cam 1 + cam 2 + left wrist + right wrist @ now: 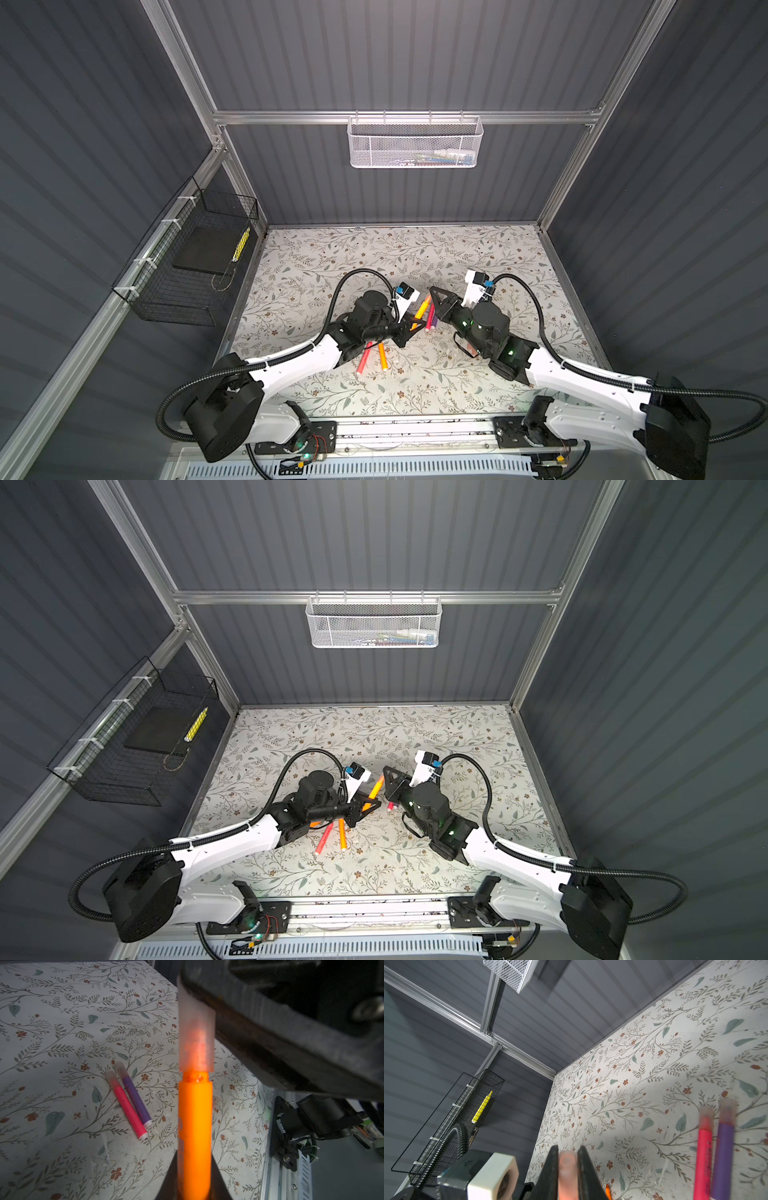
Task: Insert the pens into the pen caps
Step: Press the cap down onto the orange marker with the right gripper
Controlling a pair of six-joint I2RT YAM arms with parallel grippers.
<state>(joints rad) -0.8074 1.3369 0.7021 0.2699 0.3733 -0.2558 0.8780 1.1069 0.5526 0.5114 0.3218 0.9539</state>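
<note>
My left claw (194, 1188) is clamped on the barrel of an orange-yellow marker pen (195, 1126), held above the middle of the floral-patterned surface (415, 395). My right claw (566, 1153) is clamped on a stubby translucent pinkish plastic cap (566, 1167). The cap covers the pen's tip, and a short neck shows between cap rim and barrel. A capped red-pink pen (128, 1107) and a capped purple pen (136, 1101) lie side by side, touching, mid-surface.
</note>
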